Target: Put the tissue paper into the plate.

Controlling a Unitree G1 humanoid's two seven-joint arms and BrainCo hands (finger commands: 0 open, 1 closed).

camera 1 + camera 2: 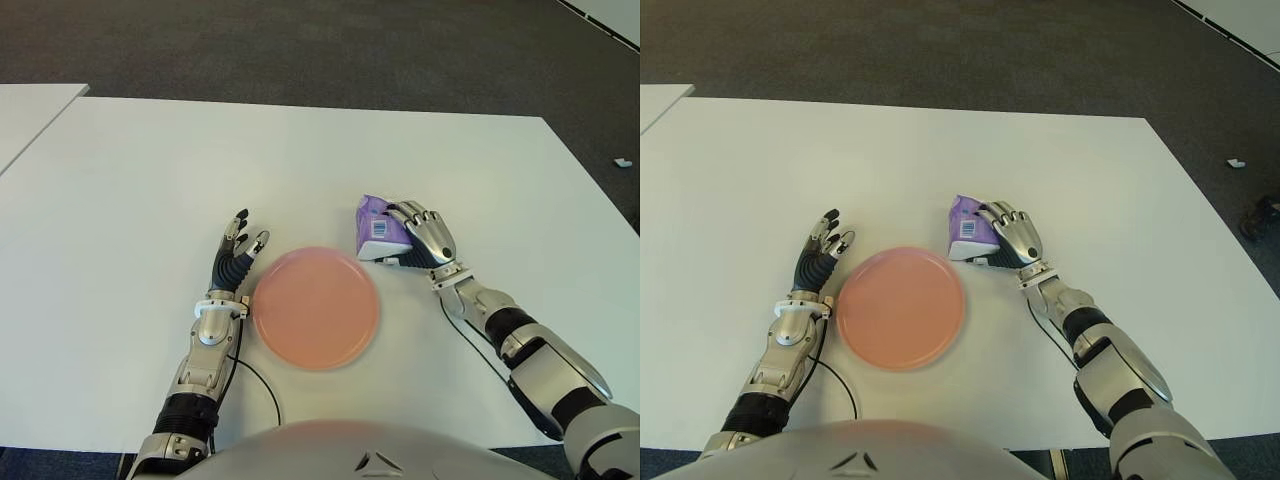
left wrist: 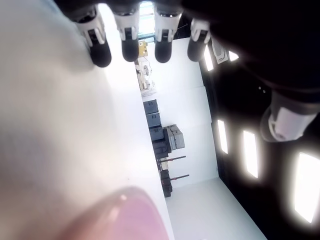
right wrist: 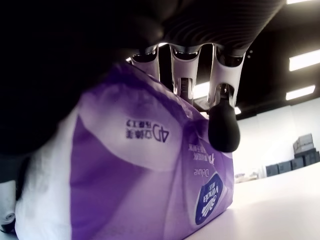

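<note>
A purple and white tissue paper pack (image 1: pixel 373 226) stands on the white table (image 1: pixel 150 180), just beyond the right rim of the empty pink plate (image 1: pixel 315 307). My right hand (image 1: pixel 425 236) covers the pack's right side and top, its fingers (image 3: pixel 222 125) curled over the wrapper (image 3: pixel 150 165); the pack still sits on the table. My left hand (image 1: pixel 238 252) shows just left of the plate, fingers (image 2: pixel 127 42) straight and spread, holding nothing. The plate's rim (image 2: pixel 120 215) shows blurred in the left wrist view.
A second white table (image 1: pixel 30 110) stands at the far left. Dark carpet (image 1: pixel 350 50) lies beyond the far edge, with a small white scrap (image 1: pixel 622 161) on it at the right. A black cable (image 1: pixel 264 385) loops near my left forearm.
</note>
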